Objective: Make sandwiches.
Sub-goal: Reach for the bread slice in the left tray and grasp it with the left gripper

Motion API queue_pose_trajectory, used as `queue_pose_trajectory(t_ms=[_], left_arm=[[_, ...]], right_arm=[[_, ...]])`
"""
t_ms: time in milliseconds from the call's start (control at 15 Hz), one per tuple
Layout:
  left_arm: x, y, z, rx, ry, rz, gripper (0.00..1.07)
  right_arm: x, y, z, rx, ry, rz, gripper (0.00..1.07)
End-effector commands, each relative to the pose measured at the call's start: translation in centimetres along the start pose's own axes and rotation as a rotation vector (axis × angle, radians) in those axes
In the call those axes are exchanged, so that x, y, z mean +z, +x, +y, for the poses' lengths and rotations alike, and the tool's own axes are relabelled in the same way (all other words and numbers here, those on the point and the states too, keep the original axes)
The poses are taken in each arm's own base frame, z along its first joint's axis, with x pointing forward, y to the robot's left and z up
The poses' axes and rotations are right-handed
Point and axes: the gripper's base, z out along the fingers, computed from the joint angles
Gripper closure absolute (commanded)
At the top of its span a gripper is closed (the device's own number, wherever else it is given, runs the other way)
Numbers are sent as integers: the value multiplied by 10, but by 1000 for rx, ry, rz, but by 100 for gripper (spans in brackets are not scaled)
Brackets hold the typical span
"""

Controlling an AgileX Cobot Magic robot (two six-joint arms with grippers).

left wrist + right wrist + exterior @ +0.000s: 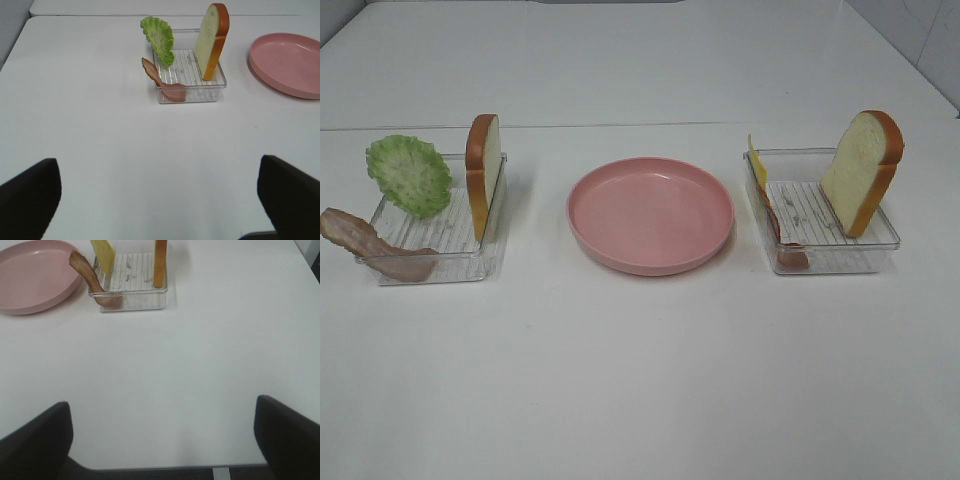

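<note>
1. The pink plate (650, 212) sits in the middle of the white table (640, 390). It has no food on it.
2. The left tray (442, 236) sits on the left of the plate, and the right tray (825, 247) sits on the right.
3. In the left tray, the left bread (484, 172) stands up on its edge on the side near the plate.
4. The lettuce (410, 175) leans on the far side of that tray from the plate, and the bacon (370, 243) hangs over its front corner.
5. In the right tray, the right bread (862, 170) leans on the side away from the plate.
6. The cheese (757, 160) and a meat strip (86, 274) lean on the side near the plate.
7. The left gripper (157, 165) is wide and holds nothing. It is well back from the left tray.
8. The right gripper (161, 405) is wide and holds nothing. It is well back from the right tray.
</note>
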Motion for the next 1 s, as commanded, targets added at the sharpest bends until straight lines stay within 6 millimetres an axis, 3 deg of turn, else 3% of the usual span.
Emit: queue_pose_trajectory(t_ms=[67, 1000], left_arm=[[0, 0, 0, -5, -2, -11, 6], [0, 0, 0, -6, -2, -11, 6]], right_arm=[[-2, 1, 0, 0, 4, -26, 11], [-2, 1, 0, 0, 4, -26, 11]])
